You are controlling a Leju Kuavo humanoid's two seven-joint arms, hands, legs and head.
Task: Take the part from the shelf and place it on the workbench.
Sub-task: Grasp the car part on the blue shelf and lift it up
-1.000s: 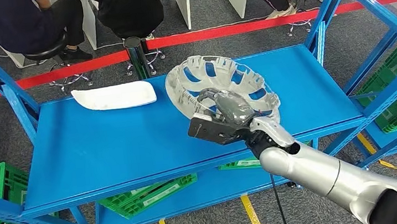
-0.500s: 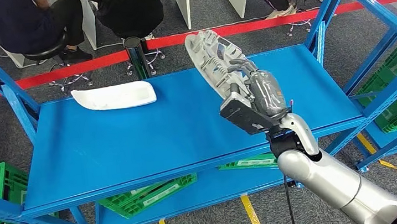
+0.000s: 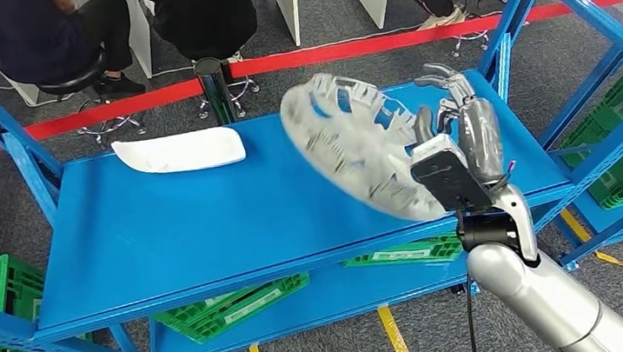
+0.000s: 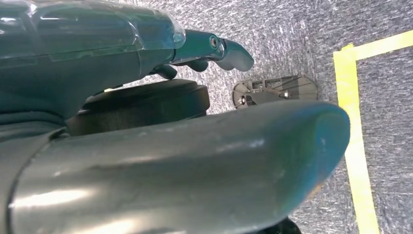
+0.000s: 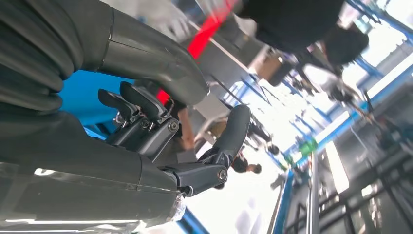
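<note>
Since the previous frames, the right hand (image 3: 458, 126) is turning and rising toward right of centre, its fingers now spread and holding nothing, while the blurred white hubcap-like part (image 3: 357, 161) is tilting just left of them above the blue shelf (image 3: 166, 235), seemingly loose. Left hand (image 4: 146, 131) is hanging over the floor, grip unclear.

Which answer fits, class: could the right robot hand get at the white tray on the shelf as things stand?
Probably not yet: the right robot hand is empty, but next to it is the grey round part, and the white tray lies beyond it.
</note>
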